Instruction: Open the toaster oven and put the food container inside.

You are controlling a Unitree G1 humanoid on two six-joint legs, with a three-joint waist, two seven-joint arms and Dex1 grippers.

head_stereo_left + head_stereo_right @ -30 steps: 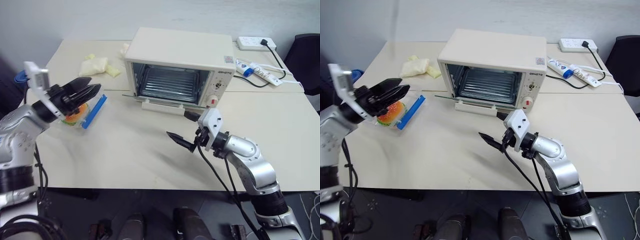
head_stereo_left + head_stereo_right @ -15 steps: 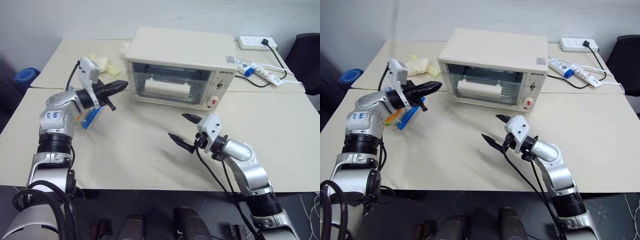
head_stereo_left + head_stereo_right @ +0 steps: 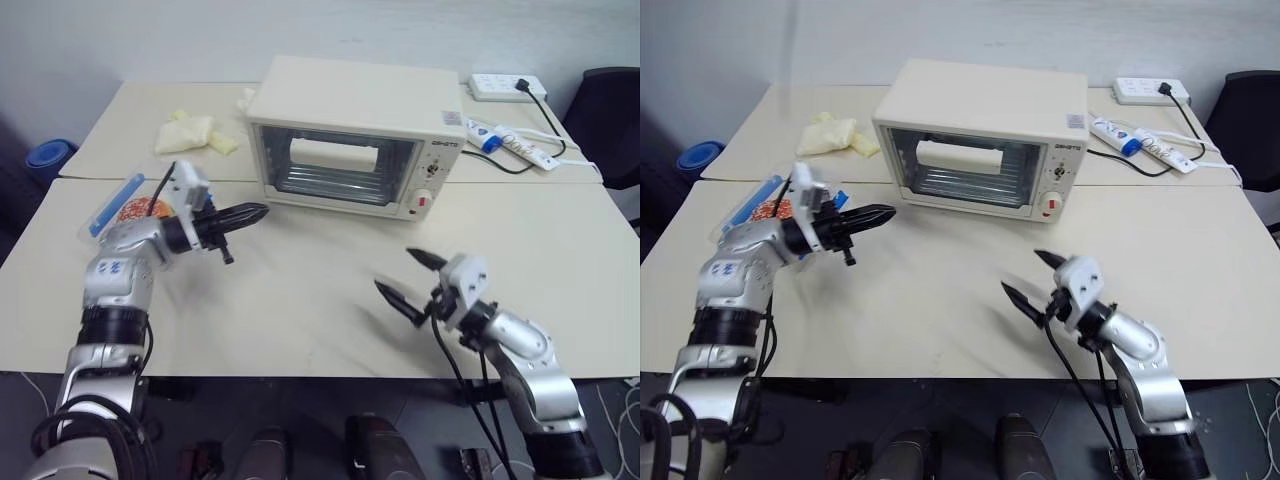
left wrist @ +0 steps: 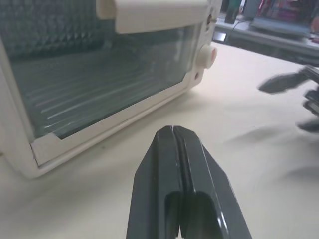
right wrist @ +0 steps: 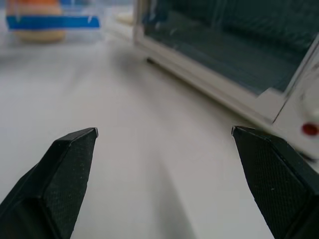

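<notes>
The cream toaster oven (image 3: 350,105) stands mid-table with its glass door (image 3: 335,165) up and closed. The food container (image 3: 128,205), clear with a blue clip and a burger inside, lies on the table at the left, behind my left forearm. My left gripper (image 3: 255,212) is shut and empty, pointing level toward the oven's lower left corner, a short way from it; its wrist view shows the joined fingers (image 4: 172,149) before the door glass (image 4: 99,74). My right gripper (image 3: 396,272) hangs open and empty over the table, in front of the oven's right side.
Yellow bags (image 3: 195,132) lie to the oven's left. A power strip (image 3: 505,85), cables and a tube (image 3: 495,137) sit at the back right. A black chair (image 3: 612,105) stands beyond the right edge. A seam (image 3: 90,178) joins two tables.
The oven door was down a second ago and is up and closed now. My left gripper shut and swung from the container toward the oven's front. My right gripper drifted right.
</notes>
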